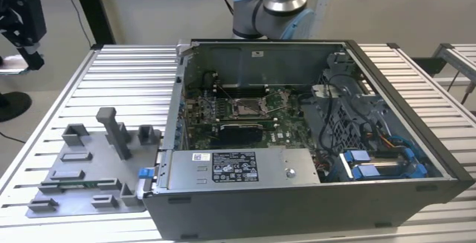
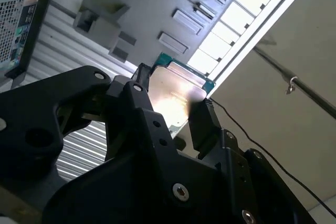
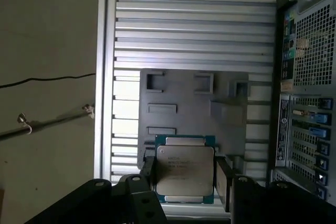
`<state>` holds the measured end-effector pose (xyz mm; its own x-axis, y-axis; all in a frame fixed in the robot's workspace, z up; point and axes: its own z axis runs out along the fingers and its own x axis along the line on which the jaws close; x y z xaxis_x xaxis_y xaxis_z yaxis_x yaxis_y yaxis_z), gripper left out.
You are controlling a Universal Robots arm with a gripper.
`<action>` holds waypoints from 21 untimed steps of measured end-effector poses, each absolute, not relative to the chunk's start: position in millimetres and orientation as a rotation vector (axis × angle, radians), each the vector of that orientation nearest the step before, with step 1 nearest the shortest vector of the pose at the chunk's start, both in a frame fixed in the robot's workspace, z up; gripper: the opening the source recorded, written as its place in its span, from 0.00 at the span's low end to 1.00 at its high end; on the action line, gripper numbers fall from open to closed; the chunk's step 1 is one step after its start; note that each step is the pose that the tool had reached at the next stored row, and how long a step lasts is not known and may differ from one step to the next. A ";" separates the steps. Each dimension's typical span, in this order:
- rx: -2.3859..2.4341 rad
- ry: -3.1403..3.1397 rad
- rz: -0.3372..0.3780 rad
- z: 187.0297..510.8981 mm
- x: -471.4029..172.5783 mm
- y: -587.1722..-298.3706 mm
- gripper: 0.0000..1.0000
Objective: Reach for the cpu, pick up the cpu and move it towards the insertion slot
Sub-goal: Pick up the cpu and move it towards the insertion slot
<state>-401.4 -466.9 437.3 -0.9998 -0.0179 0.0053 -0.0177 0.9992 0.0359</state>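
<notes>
Pinching the cpu (image 3: 185, 170) by two opposite edges, your gripper (image 3: 185, 178) is holding it flat between black fingers (image 3: 223, 182), with the metal face turned toward the first wrist view. You are handling a thin, rigid square: a smooth, pale silvery lid that is catching glare, seated on a green-edged board. By my judgement it is asking for a level, unhurried carry, with the grip centred on those edges and no twisting, since so slim a part could skew in the pinch. The chip is hanging over one edge of the grey moulded tray (image 3: 184, 103), which is lying on the ribbed metal worktop (image 1: 126, 76) beside the open computer case (image 1: 297, 198). The insertion slot (image 1: 249, 106), a shiny-framed square socket, is sitting mid-motherboard inside that case, well apart from the tray.
</notes>
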 end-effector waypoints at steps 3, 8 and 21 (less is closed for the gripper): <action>0.028 -3.135 -0.056 437.3 -395.5 -466.9 0.00; 0.028 -3.135 -0.056 437.3 -386.7 -467.0 0.00; 0.028 -3.135 -0.056 437.3 -360.0 -466.9 0.00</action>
